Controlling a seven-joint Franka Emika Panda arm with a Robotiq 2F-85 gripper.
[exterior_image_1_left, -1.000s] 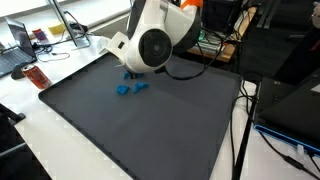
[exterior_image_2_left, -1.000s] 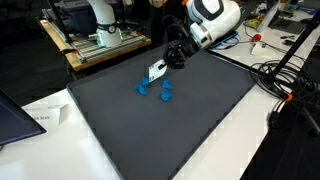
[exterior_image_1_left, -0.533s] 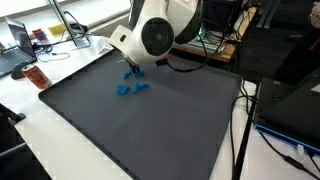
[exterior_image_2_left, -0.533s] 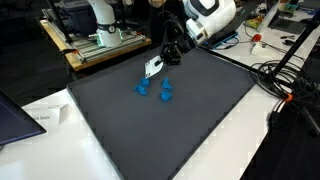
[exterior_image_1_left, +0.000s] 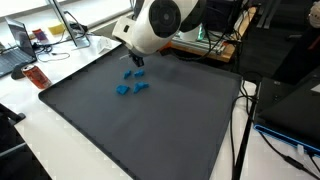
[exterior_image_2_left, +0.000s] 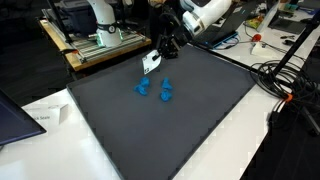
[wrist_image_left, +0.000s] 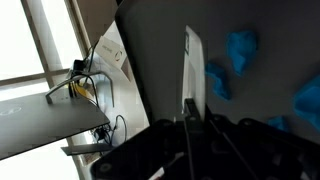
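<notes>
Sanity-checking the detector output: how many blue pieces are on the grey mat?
4, all on the grey mat: one blue piece nearest the fingers, which grip a white card; three more nearby. None looks hidden.

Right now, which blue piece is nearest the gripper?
One of the two blue pieces just below the gripper and the flat white piece it holds in an exterior view; the other two sit together nearer the camera.
</notes>
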